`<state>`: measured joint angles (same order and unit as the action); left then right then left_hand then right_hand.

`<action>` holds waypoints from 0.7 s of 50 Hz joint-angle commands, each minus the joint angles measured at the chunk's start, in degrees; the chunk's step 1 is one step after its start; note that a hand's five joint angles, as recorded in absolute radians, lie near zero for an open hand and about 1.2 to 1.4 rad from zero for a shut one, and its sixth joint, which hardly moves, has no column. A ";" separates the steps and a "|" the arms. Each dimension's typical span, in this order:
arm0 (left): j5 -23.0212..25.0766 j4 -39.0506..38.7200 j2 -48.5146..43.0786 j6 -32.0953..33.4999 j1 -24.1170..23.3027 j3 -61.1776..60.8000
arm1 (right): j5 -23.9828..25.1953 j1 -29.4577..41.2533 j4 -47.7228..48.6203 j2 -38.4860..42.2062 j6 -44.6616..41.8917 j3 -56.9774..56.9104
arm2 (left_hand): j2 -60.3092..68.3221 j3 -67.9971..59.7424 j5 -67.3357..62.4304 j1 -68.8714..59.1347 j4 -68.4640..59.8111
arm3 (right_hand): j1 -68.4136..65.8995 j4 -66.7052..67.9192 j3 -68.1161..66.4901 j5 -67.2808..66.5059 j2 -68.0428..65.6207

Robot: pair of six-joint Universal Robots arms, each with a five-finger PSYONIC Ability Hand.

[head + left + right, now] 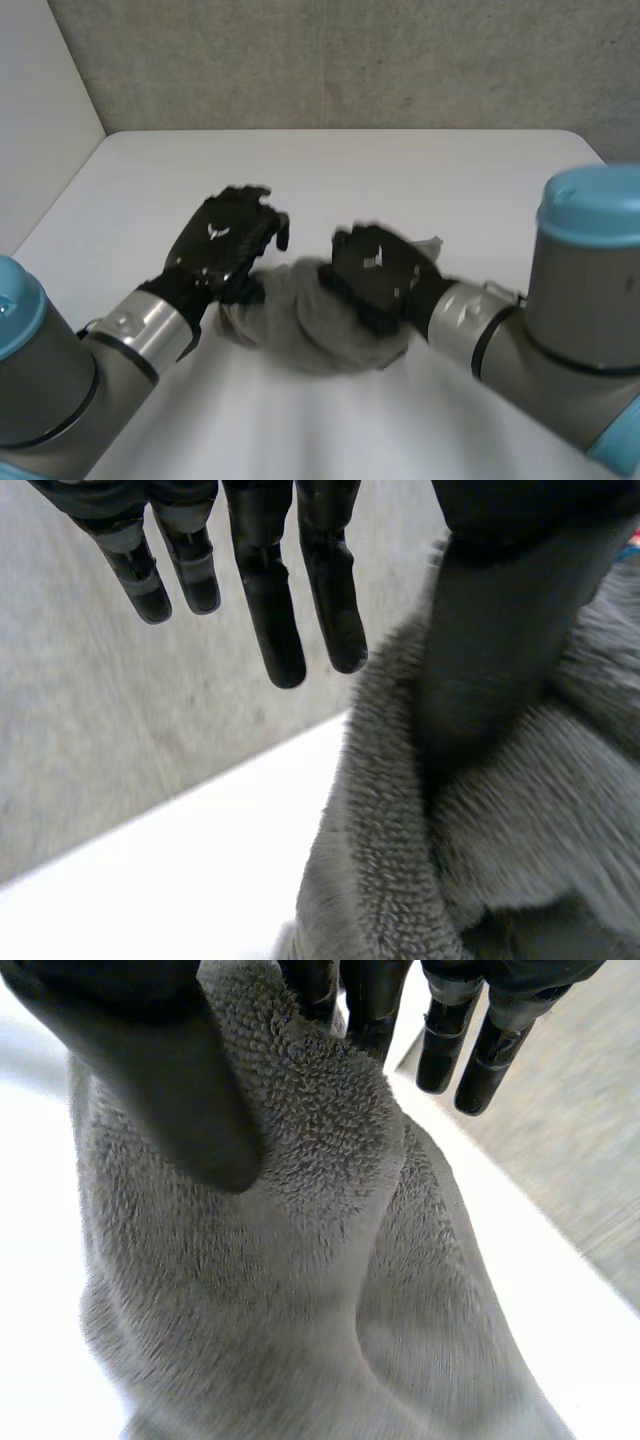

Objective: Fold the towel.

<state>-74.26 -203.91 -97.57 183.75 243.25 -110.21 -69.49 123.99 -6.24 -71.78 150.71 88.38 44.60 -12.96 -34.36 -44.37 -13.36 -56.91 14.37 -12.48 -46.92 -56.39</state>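
The white table (420, 180) is smooth and bare. It spreads out around the towel (300, 330). Its near edge is cut off behind the two arms. Beyond the towel stands a rough, speckled grey wall (350, 60).

The towel is grey, thick and fluffy, with a short looped pile. It is held in a crumpled bunch above the table, between the two hands. Its corners and edges are lost in the bunching, so its full shape cannot be made out, and the hands cover part of its top.

The right arm (580, 270) is a fat grey tube with a light-blue cap, and it comes in from the towel's right. The left arm (140, 325) is built the same and comes in from the towel's left. Both are cut off at the frame.

The right hand (375, 265) is black and hard-shelled, and it holds the towel's upper right part. In the right wrist view a ridge of towel stands up between the thumb (160, 1080) and two of the fingers behind it. The cloth is pinched there, while the outer fingers (480, 1060) stay straight and clear of it.

The left hand (225, 245) sits at the towel's left end. In the left wrist view its fingers (270, 610) are straight, spread and off the cloth. Its thumb lies blurred against the pile, which bulges around it. How far the thumb presses in is hard to judge.
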 commanded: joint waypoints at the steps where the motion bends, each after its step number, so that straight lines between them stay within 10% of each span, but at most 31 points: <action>1: 0.08 2.55 -0.43 3.71 4.16 -1.42 | -3.28 -0.85 -0.71 -1.77 -1.03 2.32 | -9.79 2.96 9.55 9.57 3.36 | 46.91 -4.37 2.48 46.92 46.39; 17: 0.61 3.88 -0.78 6.71 4.87 6.50 | -2.85 -10.60 2.37 -7.68 9.52 6.45 | -16.72 2.96 16.48 16.50 3.36 | 46.91 -4.37 2.48 46.92 46.39; 35: 14.50 5.27 -11.67 6.98 4.87 20.89 | -2.76 -15.01 2.37 3.74 9.52 1.97 | -18.41 2.96 18.16 18.18 3.36 | 46.91 -4.37 2.48 46.92 46.39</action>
<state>-61.06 -199.81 -105.50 190.65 248.00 -94.36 -72.45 109.12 -3.74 -71.36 160.18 91.34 29.33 -12.96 -16.80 -29.54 -13.36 -13.72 14.37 -12.48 -3.46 -14.29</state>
